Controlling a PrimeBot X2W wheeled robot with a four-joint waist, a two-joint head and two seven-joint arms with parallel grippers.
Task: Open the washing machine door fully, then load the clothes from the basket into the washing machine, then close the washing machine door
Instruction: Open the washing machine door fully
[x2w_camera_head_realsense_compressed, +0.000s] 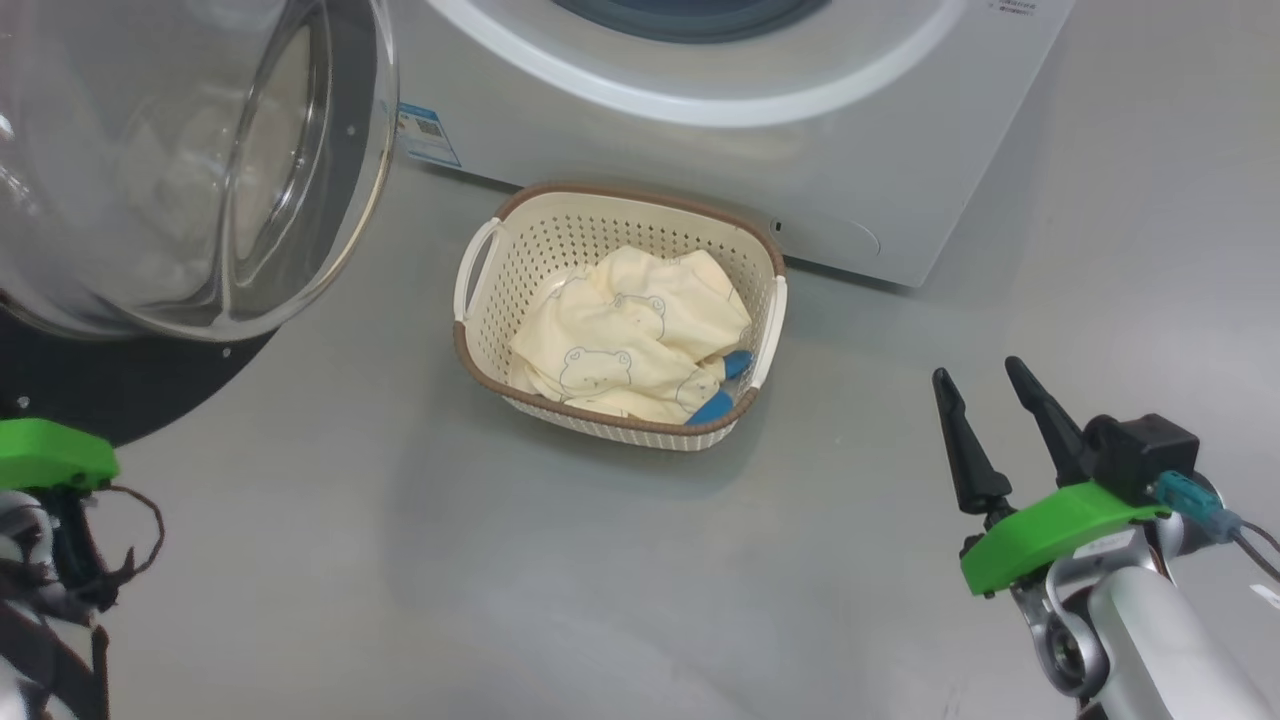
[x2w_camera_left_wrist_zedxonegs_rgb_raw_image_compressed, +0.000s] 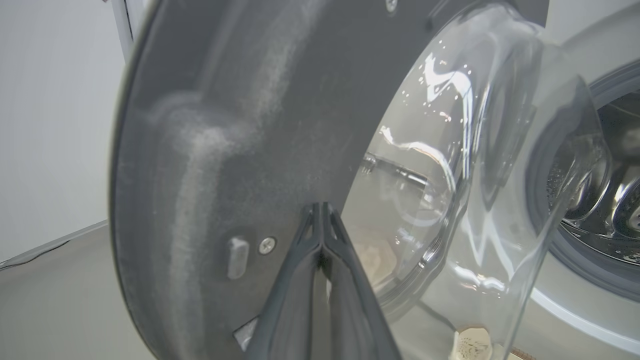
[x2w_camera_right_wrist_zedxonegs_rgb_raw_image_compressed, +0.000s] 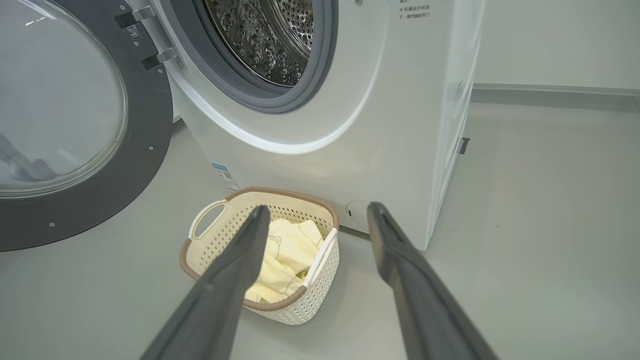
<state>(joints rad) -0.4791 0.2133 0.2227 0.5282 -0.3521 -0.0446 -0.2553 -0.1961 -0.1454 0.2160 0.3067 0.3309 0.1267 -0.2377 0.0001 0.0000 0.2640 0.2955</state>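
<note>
The washing machine door (x2w_camera_right_wrist_zedxonegs_rgb_raw_image_compressed: 150, 150) stands open. One basket (x2w_camera_head_realsense_compressed: 520, 250), on the floor (x2w_camera_head_realsense_compressed: 400, 550) by the washing machine (x2w_camera_right_wrist_zedxonegs_rgb_raw_image_compressed: 390, 125), holds one heap of clothes (x2w_camera_head_realsense_compressed: 620, 340). The left gripper (x2w_camera_left_wrist_zedxonegs_rgb_raw_image_compressed: 322, 206) is pinched closed and empty; the right gripper (x2w_camera_head_realsense_compressed: 976, 368) is spread wide and empty.

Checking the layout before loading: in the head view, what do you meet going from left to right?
door → basket → right gripper
</note>
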